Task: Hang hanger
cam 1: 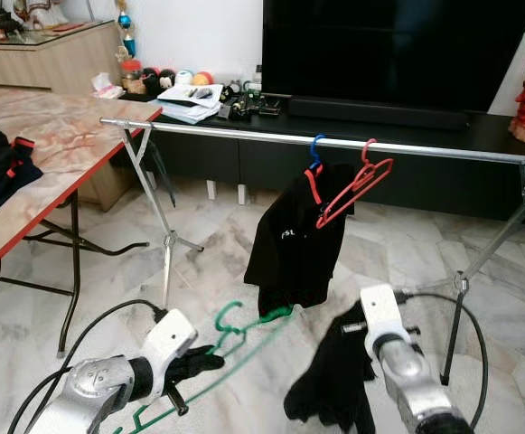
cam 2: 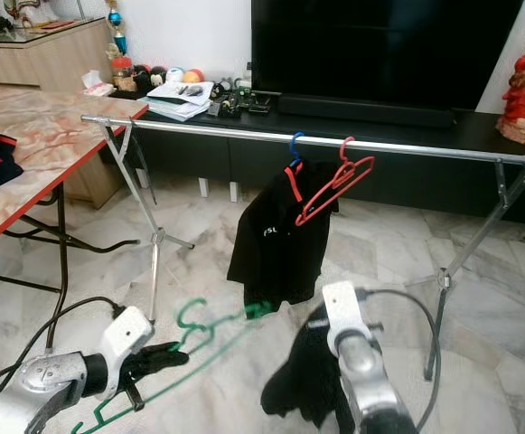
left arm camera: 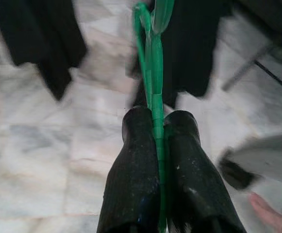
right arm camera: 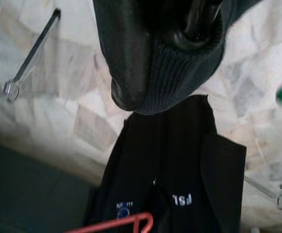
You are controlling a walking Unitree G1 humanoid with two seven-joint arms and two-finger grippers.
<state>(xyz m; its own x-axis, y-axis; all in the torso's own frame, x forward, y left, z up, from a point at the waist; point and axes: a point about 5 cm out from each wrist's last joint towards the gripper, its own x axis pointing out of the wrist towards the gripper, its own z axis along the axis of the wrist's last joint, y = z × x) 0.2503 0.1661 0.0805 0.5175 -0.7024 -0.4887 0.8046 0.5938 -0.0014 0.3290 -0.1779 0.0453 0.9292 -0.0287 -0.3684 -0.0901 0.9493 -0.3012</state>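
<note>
High over the marble floor (cam 1: 217, 244), left gripper (left arm camera: 157, 145) is clamping the green hanger (cam 1: 244, 327), its hook pointing toward the rail (cam 1: 334, 142). Right gripper (right arm camera: 179, 53) is gripping a dark garment (cam 1: 334, 380). Black shirt (cam 1: 294, 240) and red hanger (cam 1: 357, 185) are hanging on the rail.

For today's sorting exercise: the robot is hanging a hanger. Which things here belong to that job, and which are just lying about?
Job:
green hanger, clamped in the left gripper
rail
dark garment, held by the right gripper

Lying about:
red hanger
hung shirt
table
TV
papers
</note>
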